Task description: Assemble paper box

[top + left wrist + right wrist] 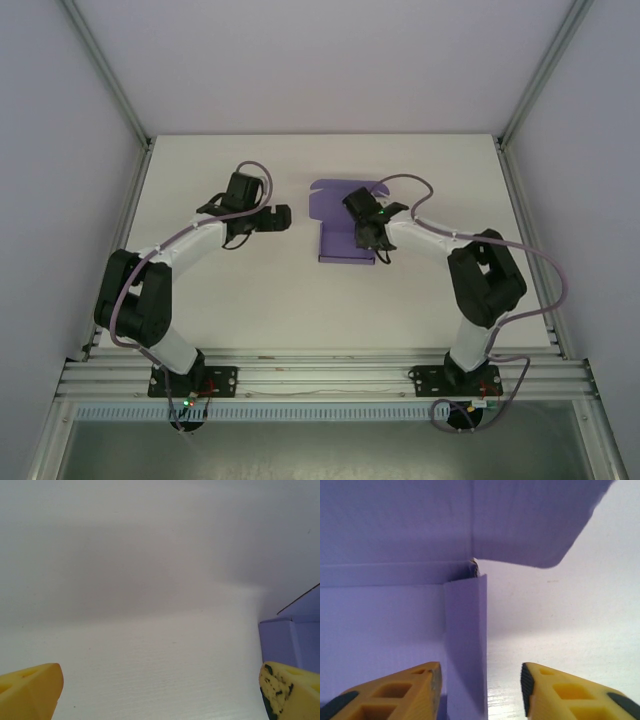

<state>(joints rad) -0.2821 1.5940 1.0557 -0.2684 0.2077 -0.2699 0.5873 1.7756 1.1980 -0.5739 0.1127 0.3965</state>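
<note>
I count one paper box [338, 246] on one table [290, 300]. I have two arms [150, 300] in front of me, carrying two grippers in all: one left gripper [283, 216] and one right gripper [372, 238].

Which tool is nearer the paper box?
Right. The right tool hangs over the paper box, open astride its raised side flap; the left tool sits apart, left of it.

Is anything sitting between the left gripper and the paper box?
Nothing visible does. Only bare white table lies between the left gripper, its jaws open, and the paper box.
</note>
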